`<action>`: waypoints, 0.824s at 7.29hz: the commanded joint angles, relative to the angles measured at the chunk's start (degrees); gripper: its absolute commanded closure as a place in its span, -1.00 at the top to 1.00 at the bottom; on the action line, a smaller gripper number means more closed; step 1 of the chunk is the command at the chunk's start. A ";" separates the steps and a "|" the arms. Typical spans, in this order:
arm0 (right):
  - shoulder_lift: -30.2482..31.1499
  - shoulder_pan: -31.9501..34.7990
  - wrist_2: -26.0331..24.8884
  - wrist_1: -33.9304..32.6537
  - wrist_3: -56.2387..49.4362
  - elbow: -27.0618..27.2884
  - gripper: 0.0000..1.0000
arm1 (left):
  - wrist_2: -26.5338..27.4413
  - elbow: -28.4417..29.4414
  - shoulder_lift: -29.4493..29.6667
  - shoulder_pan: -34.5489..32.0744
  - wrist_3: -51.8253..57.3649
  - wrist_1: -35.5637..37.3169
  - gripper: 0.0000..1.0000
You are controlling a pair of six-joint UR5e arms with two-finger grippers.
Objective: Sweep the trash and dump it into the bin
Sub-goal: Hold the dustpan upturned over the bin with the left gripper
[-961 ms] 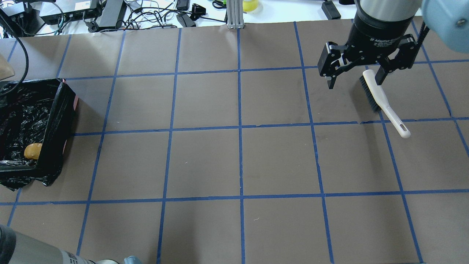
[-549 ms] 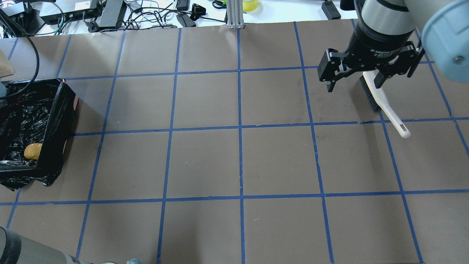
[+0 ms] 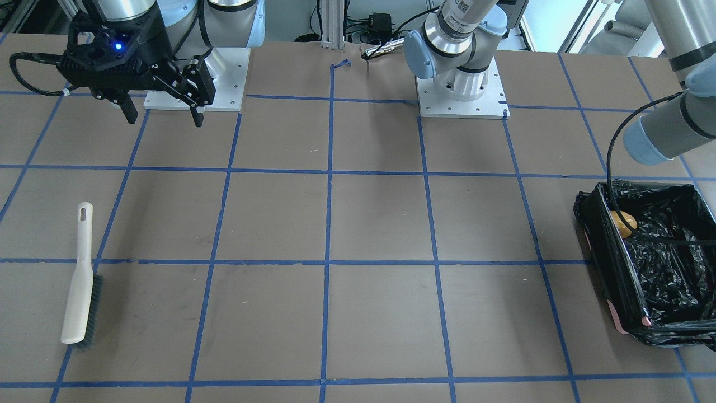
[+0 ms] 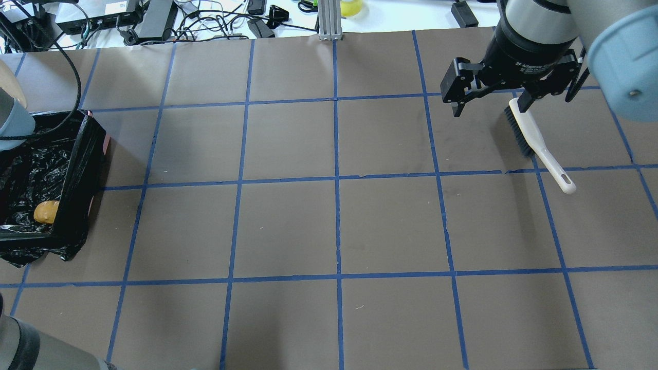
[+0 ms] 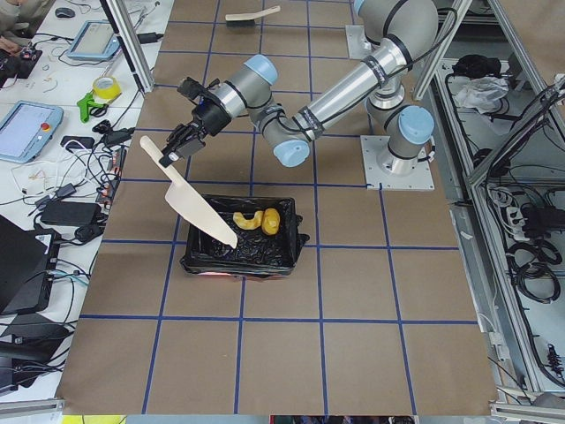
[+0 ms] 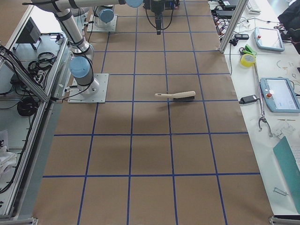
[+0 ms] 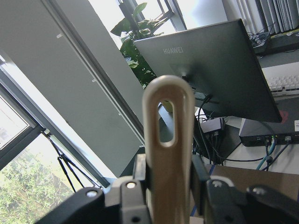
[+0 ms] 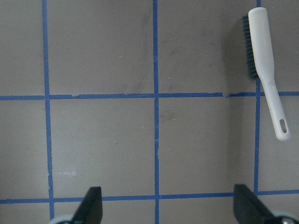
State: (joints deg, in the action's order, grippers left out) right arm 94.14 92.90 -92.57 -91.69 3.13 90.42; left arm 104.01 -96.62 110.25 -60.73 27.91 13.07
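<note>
The bin [image 4: 82, 169], lined with a black bag, stands at the table's left edge; it also shows in the front view [image 3: 609, 252] and the left view [image 5: 238, 261]. Inside lie the yellow-orange lump [image 4: 46, 211] [image 5: 270, 221] and the pale yellow crescent [image 5: 247, 219]. The sponge chunk is hidden. My left gripper [image 5: 181, 141] is shut on the handle of a beige dustpan [image 5: 194, 208] [image 7: 168, 135], which is tilted with its blade down over the bin. My right gripper [image 4: 488, 109] [image 3: 164, 120] is open and empty, held above the table.
A white brush [image 4: 534, 141] with dark bristles lies flat on the table at the right, below the right gripper; it also shows in the right wrist view [image 8: 264, 60] and the front view [image 3: 81, 280]. Cables and boxes line the far edge [image 4: 154, 20].
My right gripper has shifted a little towards the far edge, still open. The left arm's elbow has come into view over the bin's far corner. The brush has not moved.
</note>
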 commanded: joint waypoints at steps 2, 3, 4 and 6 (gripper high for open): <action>0.07 0.00 0.29 0.02 0.04 0.02 1.00 | 0.06 -1.46 0.32 -0.18 6.37 4.23 -1.00; -0.01 0.00 0.29 0.11 0.04 0.02 1.00 | 0.06 -2.86 0.32 -0.18 6.28 5.55 -1.00; 0.07 0.00 0.20 0.11 0.12 -0.07 1.00 | 0.32 -3.48 0.32 -0.27 6.80 6.87 -1.00; -0.01 0.00 0.29 0.46 0.21 0.11 1.00 | 0.85 -5.32 1.28 -0.27 0.18 9.32 -1.00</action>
State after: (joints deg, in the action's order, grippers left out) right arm 94.16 92.90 -92.27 -91.42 3.26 90.48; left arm 104.62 -100.56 111.03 -60.98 32.47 20.48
